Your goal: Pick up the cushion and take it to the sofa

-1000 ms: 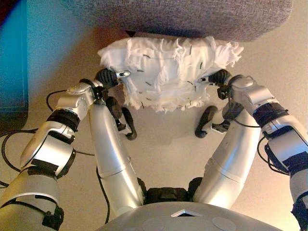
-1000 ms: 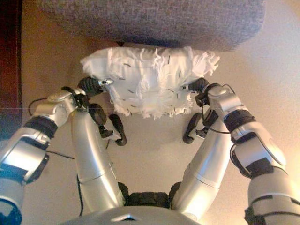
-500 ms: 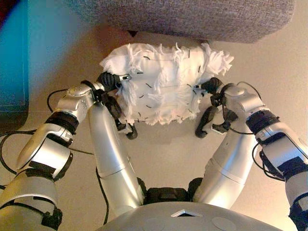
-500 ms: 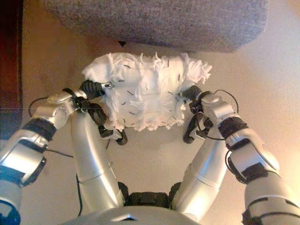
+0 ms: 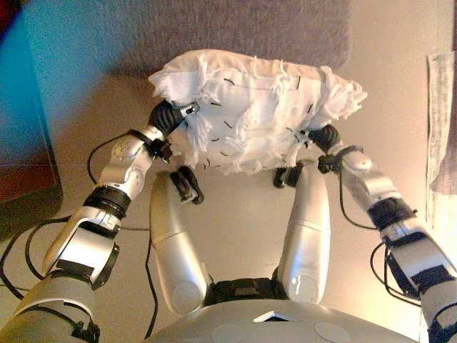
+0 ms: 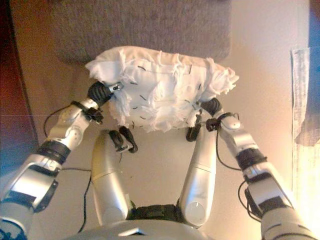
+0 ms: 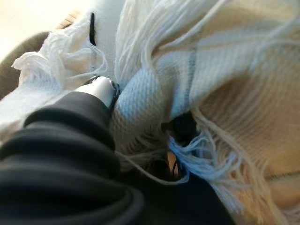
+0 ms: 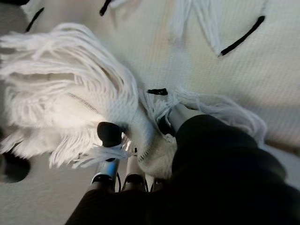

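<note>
The cushion (image 5: 257,114) is white, with shaggy fringes and short black flecks. I hold it up between both hands, and its far edge overlaps the front of the grey sofa (image 5: 214,36). My left hand (image 5: 168,118) grips its left end, the fingers buried in the fringe in the left wrist view (image 7: 101,89). My right hand (image 5: 325,137) grips its right end. In the right wrist view the fingers (image 8: 108,132) curl into the fringe of the cushion (image 8: 187,47).
The sofa's grey seat fills the top of the eye views. A dark reddish piece of furniture (image 5: 21,179) stands at the left. A pale cloth (image 5: 439,121) hangs at the right edge. Beige floor (image 5: 243,221) lies below the cushion.
The view has shifted, so the camera moved. Both arms have lifted and the cushion has risen toward the sofa, now overlapping its front edge.
</note>
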Motion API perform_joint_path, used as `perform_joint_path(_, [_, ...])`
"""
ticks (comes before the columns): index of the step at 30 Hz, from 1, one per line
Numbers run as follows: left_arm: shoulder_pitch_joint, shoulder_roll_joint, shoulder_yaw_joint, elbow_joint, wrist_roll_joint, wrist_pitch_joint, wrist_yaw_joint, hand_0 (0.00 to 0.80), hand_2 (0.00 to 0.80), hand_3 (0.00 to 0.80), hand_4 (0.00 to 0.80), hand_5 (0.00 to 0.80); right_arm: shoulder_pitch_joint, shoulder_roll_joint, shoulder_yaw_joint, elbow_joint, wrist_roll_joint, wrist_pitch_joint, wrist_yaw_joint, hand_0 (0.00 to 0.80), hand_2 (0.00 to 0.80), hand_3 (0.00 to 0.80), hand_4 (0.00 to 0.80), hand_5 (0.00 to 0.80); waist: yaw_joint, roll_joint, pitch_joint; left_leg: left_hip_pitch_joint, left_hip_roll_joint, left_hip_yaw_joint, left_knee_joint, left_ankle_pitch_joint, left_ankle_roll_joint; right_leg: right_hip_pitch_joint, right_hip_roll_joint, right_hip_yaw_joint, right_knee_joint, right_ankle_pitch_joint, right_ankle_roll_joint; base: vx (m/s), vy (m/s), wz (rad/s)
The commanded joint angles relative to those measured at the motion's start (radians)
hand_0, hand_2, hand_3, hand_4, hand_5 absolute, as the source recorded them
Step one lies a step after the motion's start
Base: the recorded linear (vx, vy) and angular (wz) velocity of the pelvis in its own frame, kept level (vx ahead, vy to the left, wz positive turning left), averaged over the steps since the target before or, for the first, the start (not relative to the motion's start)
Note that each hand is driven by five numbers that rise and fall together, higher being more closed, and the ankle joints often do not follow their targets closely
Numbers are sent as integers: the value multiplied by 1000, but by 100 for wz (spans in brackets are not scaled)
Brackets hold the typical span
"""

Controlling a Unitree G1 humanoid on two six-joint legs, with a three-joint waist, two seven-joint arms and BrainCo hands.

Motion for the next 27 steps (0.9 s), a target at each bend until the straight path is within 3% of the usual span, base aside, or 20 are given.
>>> perform_joint_path(1, [24,-104,-1,-131,30,-38,54,800,800,800,800,800,23,94,-19,-162,37,-139,55,800,800,800,800,800,31,12,-150,136,-21,-51,-371,206,-1,177,-38,-3,-195,71,17,128,-68,-7])
perform_joint_path(6, [78,-154,43,-132,102,-24,180,800,800,800,800,800,78,133,-71,-192,89,-152,41,800,800,800,800,800,35,-3,-206,332,-56,-46,-579,280,-4,374,21,-44,-387,100,45,95,-147,0])
perform_joint_path(7, [95,-162,58,-141,117,-31,204,800,800,800,800,800,93,144,-85,-204,116,-148,31,800,800,800,800,800,33,-9,-221,360,-61,-41,-626,317,3,407,45,-55,-437,120,44,6,-192,8])
perform_joint_path(10, [155,-180,103,-185,125,-36,234,800,800,800,800,800,143,164,-108,-237,140,-117,9,800,800,800,800,800,35,-9,-254,457,-63,-52,-716,348,-3,516,103,-66,-530,121,39,65,-193,-2])
perform_joint_path(15, [246,-194,148,-255,149,-10,278,800,800,800,800,800,209,171,-102,-304,77,-96,-44,800,800,800,800,800,44,-12,-329,607,-58,-58,-772,353,-17,705,171,-78,-668,127,13,184,-169,-12])
perform_joint_path(17, [268,-200,161,-268,133,7,284,800,800,800,800,800,220,170,-100,-320,84,-75,-53,800,800,800,800,800,47,-16,-357,635,-62,-51,-753,339,-19,754,178,-82,-698,128,6,224,-88,-10])
perform_joint_path(20, [320,-217,192,-294,123,49,265,800,800,800,800,800,259,182,-110,-332,83,-62,-50,800,800,800,800,800,59,-17,-395,698,-108,-41,-751,303,-4,830,178,-97,-723,124,5,225,16,-3])
perform_joint_path(23, [360,-217,207,-311,145,79,237,800,800,800,800,800,289,190,-118,-340,68,-80,-36,800,800,800,800,800,73,-5,-431,773,-182,-43,-894,320,19,884,192,-118,-765,128,16,189,127,3])
perform_joint_path(27, [393,-207,227,-317,162,116,216,800,800,800,800,800,345,201,-133,-357,94,-104,-9,800,800,800,800,800,54,-6,-477,831,-213,2,-967,315,42,914,196,-110,-802,137,25,141,165,-4])
